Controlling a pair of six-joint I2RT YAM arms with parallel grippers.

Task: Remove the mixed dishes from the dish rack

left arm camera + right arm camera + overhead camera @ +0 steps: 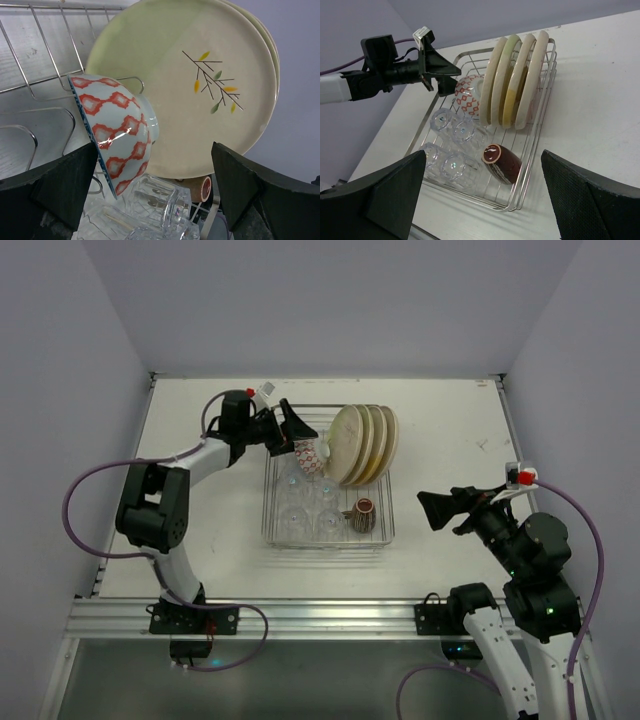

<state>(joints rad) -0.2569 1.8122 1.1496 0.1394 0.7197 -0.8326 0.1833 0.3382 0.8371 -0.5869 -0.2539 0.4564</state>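
The left tool (pixel 305 438), fingers spread wide, hangs at the far left edge of the dish rack (pixel 330 543), facing the patterned bowl (pixel 117 130). The bowl is tipped against the upright plates (pixel 360 443), with glasses (pixel 310 510) crowding just beneath it. A brown mug (pixel 362 515) lies near the rack's near right corner. The right tool (pixel 437 512), also spread, hangs over the tabletop (pixel 450 430), well apart from the rack.

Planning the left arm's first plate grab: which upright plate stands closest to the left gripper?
The end plate beside the patterned bowl, its twig-and-leaf face turned toward the left gripper; the other three stand behind it.
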